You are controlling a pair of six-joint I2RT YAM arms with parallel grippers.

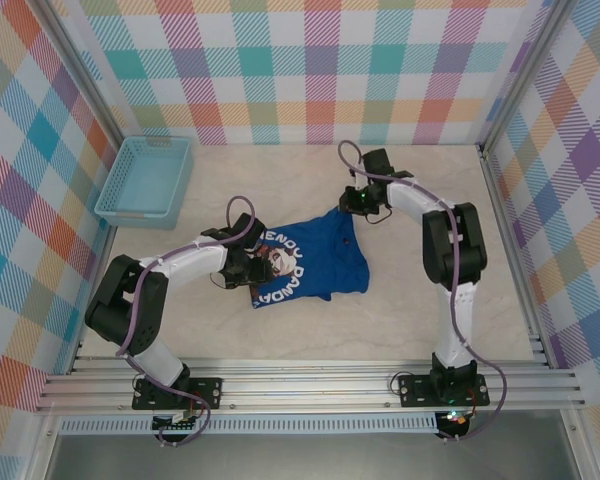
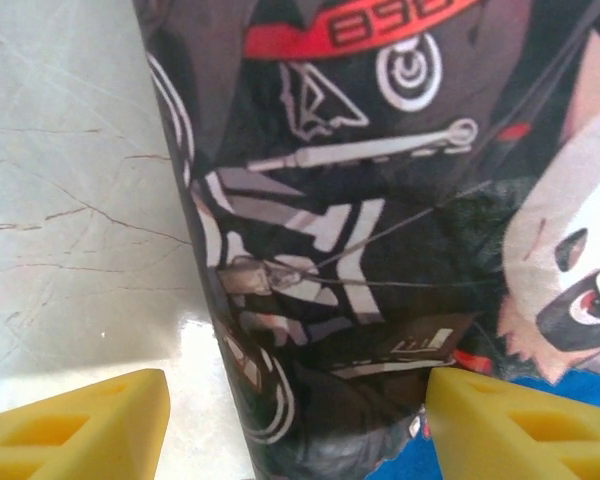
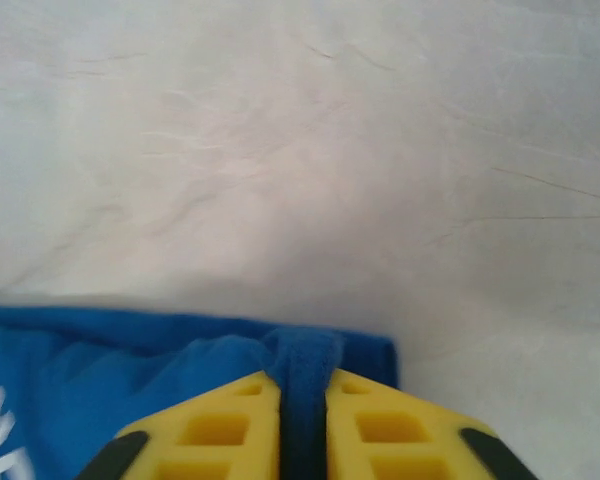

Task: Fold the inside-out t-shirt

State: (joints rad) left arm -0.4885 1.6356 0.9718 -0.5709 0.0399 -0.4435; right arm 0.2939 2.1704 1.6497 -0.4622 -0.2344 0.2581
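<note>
The inside-out t-shirt [image 1: 325, 262], royal blue with white lettering and a dark panda print, lies loosely bunched in the middle of the table. My left gripper [image 1: 256, 268] hovers over the shirt's left end. In the left wrist view that left gripper [image 2: 295, 405] stands open, its yellow fingers [image 2: 90, 425] wide apart on either side of the dark print [image 2: 360, 250]. At the shirt's far right corner, my right gripper [image 1: 356, 204] is shut on the cloth. In the right wrist view a ridge of the blue t-shirt [image 3: 130, 370] is pinched in my right gripper [image 3: 302, 390].
A light blue mesh basket [image 1: 145, 178] stands at the back left of the table. Pale marbled tabletop [image 1: 280, 190] lies bare behind the shirt and to its right. Plaid walls close in the back and both sides.
</note>
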